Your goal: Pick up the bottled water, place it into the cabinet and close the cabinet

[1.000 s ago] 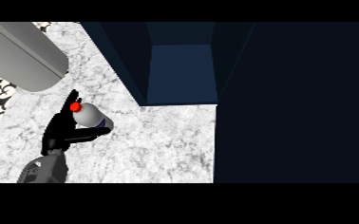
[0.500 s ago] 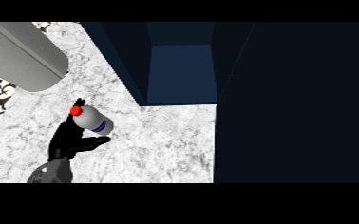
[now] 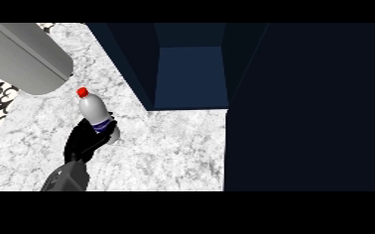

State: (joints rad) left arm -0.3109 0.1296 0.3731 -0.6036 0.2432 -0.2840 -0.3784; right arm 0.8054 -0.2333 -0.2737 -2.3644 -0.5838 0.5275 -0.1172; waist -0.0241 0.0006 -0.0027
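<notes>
You had one hand (image 3: 86, 138) in the head view, coming up from the lower left on a grey forearm (image 3: 66, 177). From this view alone you could not tell for certain which arm it belonged to, though it sat at the left of the picture. Its black fingers (image 3: 79, 135) were curled round the lower body of the bottled water (image 3: 95, 112), clamped on it just below the blue band of the label. The upper part of the bottle stood clear above the fingers, its red cap (image 3: 82, 92) pointing up and away from the palm, the bottle leaning slightly toward the upper left.

Beyond the fingertips, up and to the right, you had the open cabinet (image 3: 190, 77), its dark blue inside showing between darker walls. The bottle was still outside it, over the marbled counter (image 3: 168, 148), well apart from the cabinet's opening. To the far right of the hand, a broad dark panel (image 3: 300, 109) filled the side of the view; you could not tell whether it was the cabinet's door or its flank.

Above the fingers and to the left, a large grey cylinder (image 3: 29, 59) lay on the counter, near the cap but not touching it.
</notes>
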